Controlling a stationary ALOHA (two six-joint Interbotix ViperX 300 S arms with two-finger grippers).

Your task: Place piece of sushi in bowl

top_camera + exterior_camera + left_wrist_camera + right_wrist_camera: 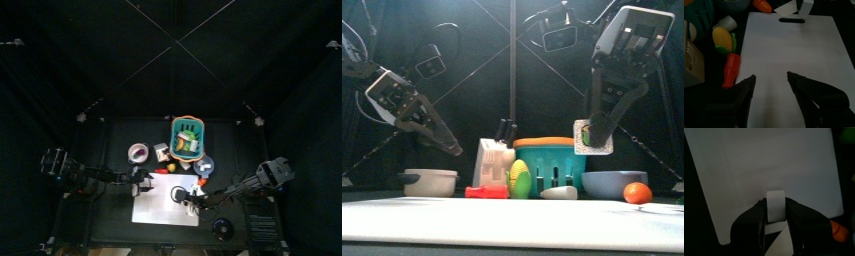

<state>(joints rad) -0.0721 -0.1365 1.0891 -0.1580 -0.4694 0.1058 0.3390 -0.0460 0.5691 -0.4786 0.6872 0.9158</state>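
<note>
My right gripper (593,140) is shut on the piece of sushi (591,136), a flat white piece with a coloured centre, and holds it in the air above the white cutting board (502,222). In the right wrist view the sushi (774,199) sits pinched between the jaws, over the board (757,163). A blue bowl (613,183) stands at the right behind the board, and a white bowl (432,182) at the left. My left gripper (771,77) is open and empty, well above the board's left part.
A teal basket (549,160) stands behind the board in the middle, with a corn cob (520,180) and a red piece (485,191) in front of it. A carrot (637,192) lies by the blue bowl, along the board's edge.
</note>
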